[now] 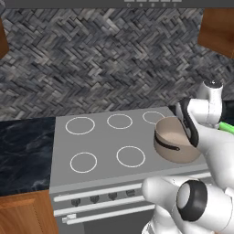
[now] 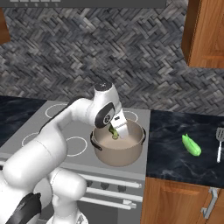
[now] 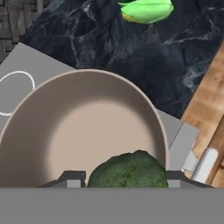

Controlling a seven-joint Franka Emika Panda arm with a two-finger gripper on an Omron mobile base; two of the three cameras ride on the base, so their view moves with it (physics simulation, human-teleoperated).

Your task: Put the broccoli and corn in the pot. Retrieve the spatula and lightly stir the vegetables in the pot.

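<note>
Broccoli (image 3: 127, 169) is being held between the two dark fingertips (image 3: 72, 178) of the gripper (image 3: 124, 180), whose jaws are being kept closed on it, one tip on each side of the dark green lump. In the hand view the lump is being carried directly above the open mouth of the pot (image 3: 26, 127), whose pale beige inside is being seen beneath it. In the right base view the gripper (image 2: 114, 132) is being lowered from the white arm into the pot (image 2: 127, 155), with a small green piece, the broccoli (image 2: 114, 131), being seen at its tip just over the pot's floor; whether it is touching the floor cannot be told.

The pot (image 1: 171, 153) is being supported on the grey stove top (image 1: 100, 137), at its right front corner, with its dark curved handle turned toward the stove's middle in the left base view.

On the dark marbled counter (image 2: 175, 131) to the right of the stove, a bright green and yellowish piece, the corn (image 2: 191, 145), is being left lying well apart from the pot; it is also being shown at the top of the hand view (image 3: 146, 10). Farther right on the same counter the spatula (image 2: 219, 143) is being left lying near the corn, blade away from the counter's front edge.
</note>
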